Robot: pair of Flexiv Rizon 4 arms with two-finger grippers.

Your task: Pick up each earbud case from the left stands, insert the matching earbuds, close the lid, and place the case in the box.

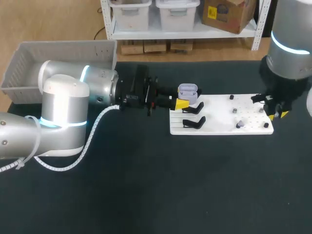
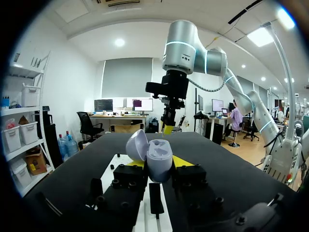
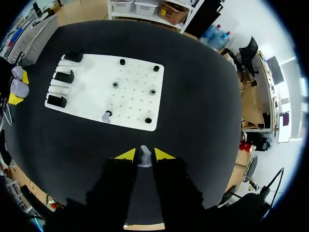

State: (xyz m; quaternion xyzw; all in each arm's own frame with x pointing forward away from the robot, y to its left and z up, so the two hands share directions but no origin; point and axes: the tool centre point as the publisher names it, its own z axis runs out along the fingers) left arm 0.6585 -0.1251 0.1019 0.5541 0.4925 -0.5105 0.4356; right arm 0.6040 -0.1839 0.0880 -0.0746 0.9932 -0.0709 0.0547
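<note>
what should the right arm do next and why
Probably move the right gripper toward the left gripper: its fingers pinch an earbud, and the left gripper holds the earbud case with its lid open.

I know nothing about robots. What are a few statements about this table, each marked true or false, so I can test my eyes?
1. The left fingers grip an open case. True.
2. The right fingers are empty. False: they pinch an earbud.
3. A second earbud sits on the board. True.
4. The right fingers are over the box. False: they are at the board's right end; the box is far left.
</note>
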